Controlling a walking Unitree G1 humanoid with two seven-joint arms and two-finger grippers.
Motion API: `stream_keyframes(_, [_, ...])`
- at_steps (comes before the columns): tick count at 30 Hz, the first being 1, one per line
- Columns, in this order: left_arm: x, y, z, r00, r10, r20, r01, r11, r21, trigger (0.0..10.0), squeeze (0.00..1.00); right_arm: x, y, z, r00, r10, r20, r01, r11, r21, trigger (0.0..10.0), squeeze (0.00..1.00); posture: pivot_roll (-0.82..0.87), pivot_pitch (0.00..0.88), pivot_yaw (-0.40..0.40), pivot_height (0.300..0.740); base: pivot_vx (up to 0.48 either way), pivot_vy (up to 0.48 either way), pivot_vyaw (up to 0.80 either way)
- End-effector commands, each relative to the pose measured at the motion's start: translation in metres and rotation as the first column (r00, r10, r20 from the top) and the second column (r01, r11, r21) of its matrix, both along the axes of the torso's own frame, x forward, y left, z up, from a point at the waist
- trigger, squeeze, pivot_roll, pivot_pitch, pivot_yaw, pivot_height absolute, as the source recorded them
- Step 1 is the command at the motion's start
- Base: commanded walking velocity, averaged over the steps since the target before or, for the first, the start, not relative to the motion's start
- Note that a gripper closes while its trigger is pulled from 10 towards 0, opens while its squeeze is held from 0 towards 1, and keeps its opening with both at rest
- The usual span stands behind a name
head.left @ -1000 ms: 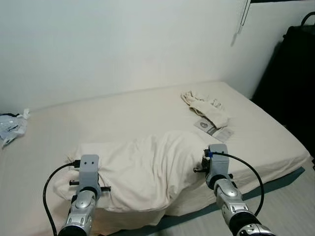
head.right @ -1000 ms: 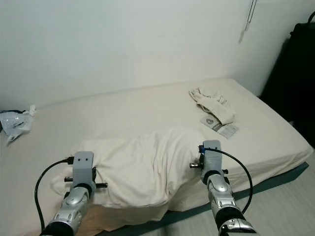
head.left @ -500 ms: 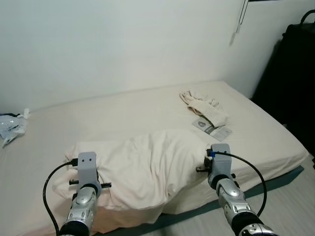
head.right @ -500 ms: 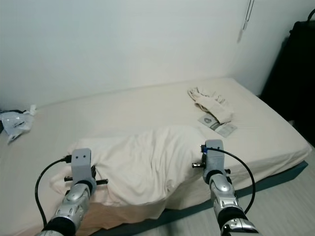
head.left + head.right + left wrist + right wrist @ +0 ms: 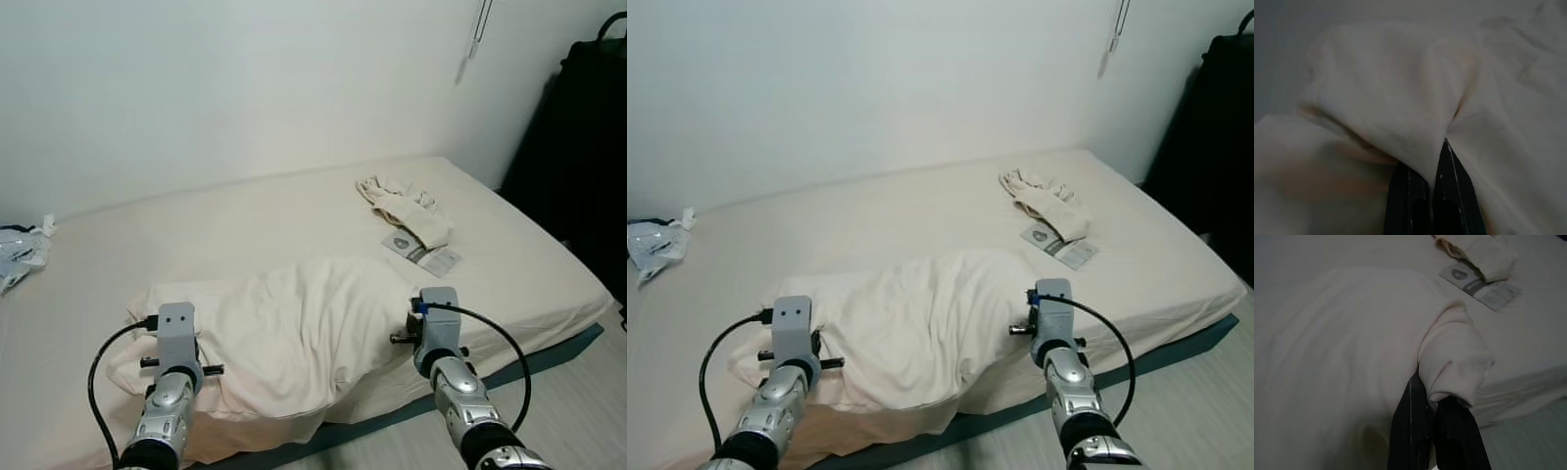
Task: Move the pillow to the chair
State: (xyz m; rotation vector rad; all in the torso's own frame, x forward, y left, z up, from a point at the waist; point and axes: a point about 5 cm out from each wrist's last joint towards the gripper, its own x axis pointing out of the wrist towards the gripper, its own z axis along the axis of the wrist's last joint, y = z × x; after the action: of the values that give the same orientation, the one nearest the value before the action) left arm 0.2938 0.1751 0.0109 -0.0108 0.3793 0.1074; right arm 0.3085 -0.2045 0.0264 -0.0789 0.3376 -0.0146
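1. The pillow lies across the near part of the bed, its near edge hanging over the mattress edge towards me. My left pincer is pressed together on a fold of cloth at its left end; my right pincer pinches a bunched corner at its right end.
2. Both holds look to be on loose case cloth, not on the filling. If I lift fast, I judge the cloth may slide out of one pincer and that end would drop to the floor.
3. The middle sags between my two holds. Pulling the arms apart could tear a hold free; bringing them together lets the belly drag on the mattress edge.
4. To the right lie a crumpled cloth and a flat packet, the packet close behind the pillow's right end but not touching it, so no snag there. A plastic bag sits at the far left.
5. Open floor shows on the near right; a dark object stands to the right. I cannot see the chair.
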Motion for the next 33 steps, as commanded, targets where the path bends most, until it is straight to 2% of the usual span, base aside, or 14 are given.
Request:
stream_keyframes(1, [0.0009,0.0000,0.0046,0.999,-0.025,0.048,0.024,1.000,0.018,10.0,0.00,-0.0010,0.0108,-0.0032,1.000,0.026,-0.004,-0.026,0.999,0.031,10.0,0.00,-0.04,0.044,-0.004,0.740,0.000,0.000,0.00])
stream_keyframes(7, [-0.0002,-0.0011,0.0064,0.997,-0.016,0.081,0.017,1.000,-0.015,10.0,0.00,-0.0011,0.0110,-0.0033,0.999,0.032,-0.005,-0.032,0.999,0.029,10.0,0.00,-0.04,0.042,-0.008,0.740,0.000,0.000,0.00])
stream_keyframes(19, [-0.0010,0.0020,0.0102,0.992,-0.018,0.121,0.016,1.000,0.016,10.0,0.00,-0.0019,0.0122,-0.0039,0.999,0.041,-0.005,-0.041,0.999,0.031,10.0,0.00,-0.03,0.050,-0.012,0.740,0.000,0.000,0.00])
stream_keyframes(24, [-0.0021,0.0028,0.0101,0.992,-0.020,0.126,0.017,1.000,0.026,10.0,0.00,-0.0023,0.0114,-0.0043,0.999,0.040,-0.006,-0.040,0.999,0.030,10.0,0.00,-0.03,0.052,-0.012,0.740,0.000,-0.480,0.00])
stream_keyframes(26, [-0.0032,0.0029,0.0080,0.993,0.007,0.116,-0.005,1.000,-0.015,10.0,0.00,-0.0025,0.0106,-0.0045,0.999,0.039,-0.008,-0.039,0.999,0.029,10.0,0.00,-0.04,0.052,-0.012,0.740,0.000,-0.240,0.00])
stream_keyframes(33, [-0.0025,0.0052,0.0077,0.994,0.029,0.105,-0.026,0.999,-0.029,10.0,0.00,-0.0026,0.0094,-0.0046,0.999,0.038,-0.012,-0.038,0.999,0.029,10.0,0.00,-0.04,0.052,-0.012,0.740,0.000,0.000,0.00])
